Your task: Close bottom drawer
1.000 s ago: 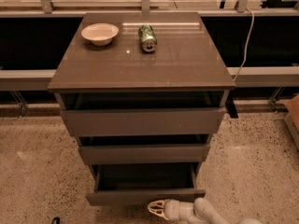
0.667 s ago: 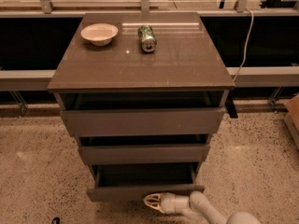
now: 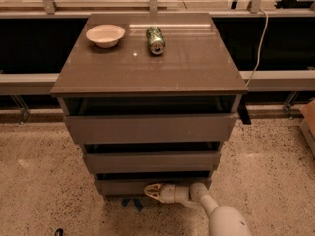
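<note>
The bottom drawer (image 3: 125,186) is the lowest, narrowest grey-brown front of the cabinet; it stands out only a little, with a thin dark gap above it. My gripper (image 3: 151,191) is low in the camera view, its pale tip against the lower middle of that front. The white arm (image 3: 221,218) runs in from the lower right.
The top drawer (image 3: 150,128) and middle drawer (image 3: 151,162) stand partly pulled out. A white bowl (image 3: 105,35) and a green can (image 3: 155,39) lying on its side sit on the cabinet top (image 3: 187,63). A cable (image 3: 260,38) hangs at the right. Speckled floor (image 3: 44,181) surrounds the cabinet.
The gripper has moved left and forward against the bottom drawer front, and the drawer has slid in from well open to nearly shut.
</note>
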`<action>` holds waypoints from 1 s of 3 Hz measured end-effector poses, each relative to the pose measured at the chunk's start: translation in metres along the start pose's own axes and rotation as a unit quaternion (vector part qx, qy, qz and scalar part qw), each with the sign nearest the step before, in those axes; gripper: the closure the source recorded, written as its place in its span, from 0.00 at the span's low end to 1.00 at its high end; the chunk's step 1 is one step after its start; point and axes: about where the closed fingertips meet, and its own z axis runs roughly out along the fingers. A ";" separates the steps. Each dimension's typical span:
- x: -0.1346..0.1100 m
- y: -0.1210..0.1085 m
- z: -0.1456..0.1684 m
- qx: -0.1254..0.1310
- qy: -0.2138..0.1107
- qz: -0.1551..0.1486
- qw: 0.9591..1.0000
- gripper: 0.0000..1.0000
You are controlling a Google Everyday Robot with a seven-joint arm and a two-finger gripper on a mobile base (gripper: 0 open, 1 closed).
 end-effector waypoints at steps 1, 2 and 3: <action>0.001 -0.005 -0.003 0.002 0.006 -0.005 1.000 1.00; 0.003 0.017 -0.023 0.011 0.003 0.008 1.000 1.00; 0.005 0.074 -0.060 0.019 -0.006 0.057 0.998 1.00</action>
